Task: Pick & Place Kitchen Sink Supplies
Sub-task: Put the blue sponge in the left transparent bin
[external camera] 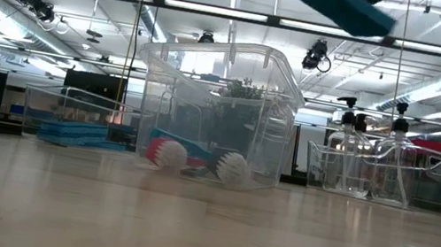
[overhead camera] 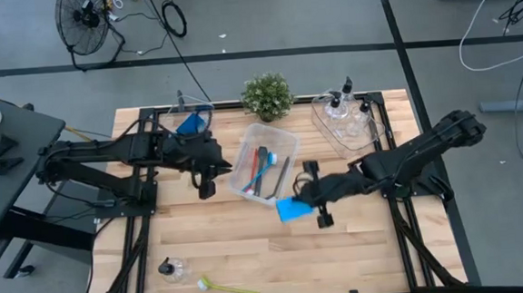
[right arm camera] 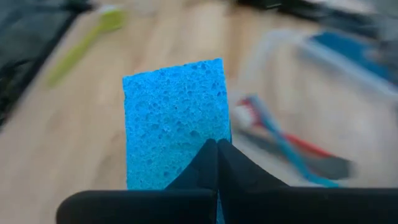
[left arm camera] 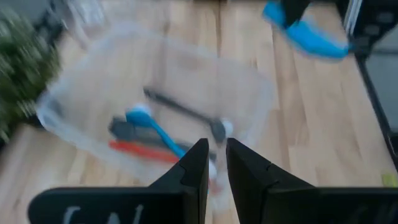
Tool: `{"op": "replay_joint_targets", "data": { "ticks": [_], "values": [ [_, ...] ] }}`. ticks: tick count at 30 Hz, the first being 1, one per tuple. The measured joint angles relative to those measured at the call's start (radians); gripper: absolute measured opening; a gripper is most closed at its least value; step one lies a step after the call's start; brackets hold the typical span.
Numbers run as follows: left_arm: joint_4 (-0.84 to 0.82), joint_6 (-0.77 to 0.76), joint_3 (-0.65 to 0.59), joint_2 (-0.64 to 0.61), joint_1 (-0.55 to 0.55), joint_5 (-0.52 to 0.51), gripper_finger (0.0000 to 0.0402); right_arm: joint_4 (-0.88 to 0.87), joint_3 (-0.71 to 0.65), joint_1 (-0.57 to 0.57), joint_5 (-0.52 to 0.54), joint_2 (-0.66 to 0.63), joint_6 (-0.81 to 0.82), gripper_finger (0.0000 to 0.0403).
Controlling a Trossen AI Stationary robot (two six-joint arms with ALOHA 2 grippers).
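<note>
From above, the right hand (overhead camera: 294,206) is clamped on a blue sponge (overhead camera: 290,209), held over the worktop (overhead camera: 249,247) just beside the centre bin (overhead camera: 284,141) that holds brushes (overhead camera: 261,169); the left hand (overhead camera: 205,185), fingers nearly together and empty, hangs at that bin's other side. A yellow-green brush (overhead camera: 226,287) and a bottle (overhead camera: 171,270) lie near the front edge. At table height the sponge (external camera: 337,3) hangs well above the bin (external camera: 214,109). The left wrist shows a narrow finger gap (left arm camera: 216,167) above the brushes (left arm camera: 155,134). The right wrist shows closed fingers (right arm camera: 217,163) pinching the sponge (right arm camera: 174,118).
</note>
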Motion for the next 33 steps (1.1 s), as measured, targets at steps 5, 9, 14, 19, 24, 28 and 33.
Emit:
{"op": "replay_joint_targets", "data": {
  "ticks": [5, 9, 14, 19, 24, 28, 33],
  "values": [
    [0.105, 0.018, 0.0, -0.012, 0.011, -0.034, 0.0062, 0.055, 0.0, -0.047, 0.163, -0.041, 0.021, 0.0001],
    [0.168, 0.018, 0.0, -0.024, 0.037, -0.034, 0.0062, 0.147, 0.0, -0.085, 0.263, -0.064, -0.012, 0.0001],
    [0.253, -0.007, 0.001, -0.037, 0.083, -0.026, 0.0062, 0.306, 0.0, -0.129, 0.387, -0.069, -0.088, 0.0001],
    [0.32, -0.021, 0.0, -0.045, 0.134, -0.023, 0.0062, 0.461, 0.0, -0.178, 0.456, -0.069, -0.178, 0.0001],
    [0.368, -0.022, 0.0, -0.047, 0.187, -0.023, 0.0062, 0.638, 0.0, -0.218, 0.547, -0.069, -0.313, 0.0001],
    [0.426, -0.026, 0.0, -0.05, 0.224, -0.007, 0.0067, 0.785, 0.001, -0.25, 0.564, -0.069, -0.423, 0.0001],
    [0.507, -0.051, 0.0, -0.049, 0.258, 0.062, 0.0102, 0.903, 0.001, -0.292, 0.563, -0.069, -0.495, 0.0001]
  ]
}}
